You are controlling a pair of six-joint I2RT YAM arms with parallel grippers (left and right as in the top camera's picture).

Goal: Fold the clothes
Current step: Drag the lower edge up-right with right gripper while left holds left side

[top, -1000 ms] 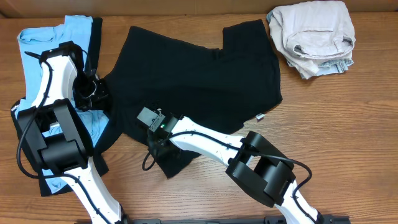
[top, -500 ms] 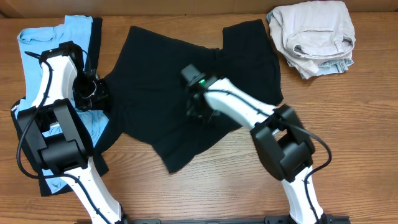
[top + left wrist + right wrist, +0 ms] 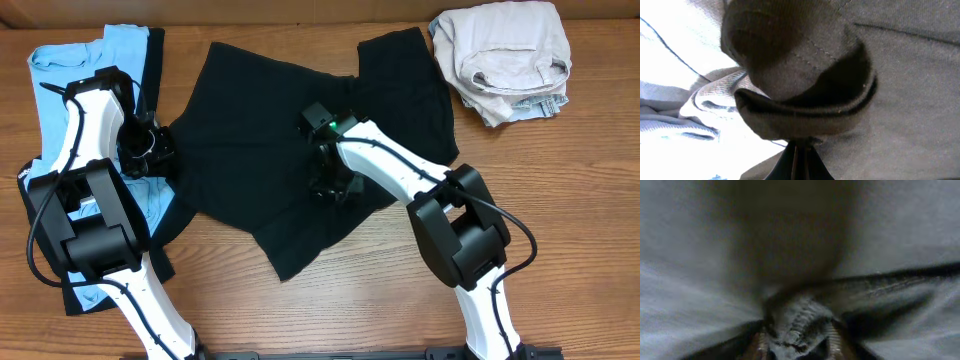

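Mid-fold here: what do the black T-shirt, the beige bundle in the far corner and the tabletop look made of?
The black T-shirt looks like soft matte knit, probably cotton jersey: it lies limp and creased, with a stitched hem in the left wrist view. The beige bundle is crumpled cloth, seemingly thicker; fibre unclear. The table shows matte wood grain; solid or laminate, I cannot tell.

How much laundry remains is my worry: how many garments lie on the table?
4, likely: black T-shirt centre, light-blue T-shirt left, black fabric beneath it, beige bundle far right; more may be hidden.
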